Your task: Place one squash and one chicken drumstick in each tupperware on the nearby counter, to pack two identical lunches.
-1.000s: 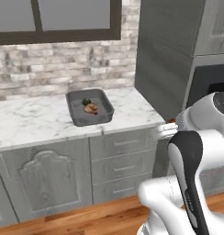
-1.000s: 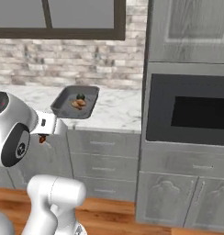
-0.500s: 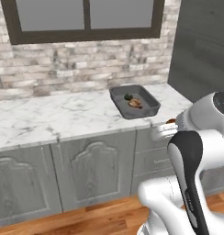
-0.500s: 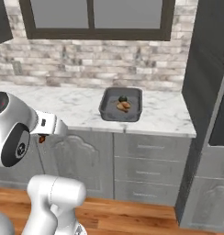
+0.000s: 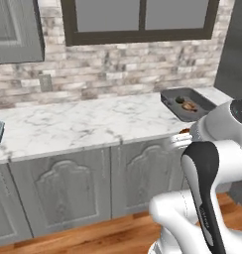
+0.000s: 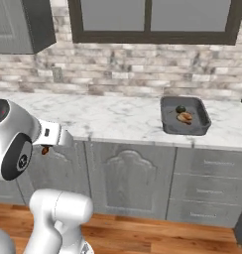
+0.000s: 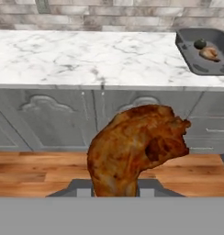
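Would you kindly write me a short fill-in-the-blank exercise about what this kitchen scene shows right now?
1. The gripper is shut on a reddish-brown chicken ____.
2. The dark grey tupperware rests on the white marble ____.
3. Inside that tupperware, beside the golden-tan drumstick, lies a round dark green ____.
4. Above the counter, the wall is faced with ____.

Missing words: drumstick; counter; squash; brick

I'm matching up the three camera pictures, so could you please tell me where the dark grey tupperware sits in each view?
Left base view: the dark grey tupperware sits right of centre on the counter.
Right base view: right of centre, set back from the counter's front edge.
Hand view: top right corner.
Shared landmark: the brick backsplash behind the counter.
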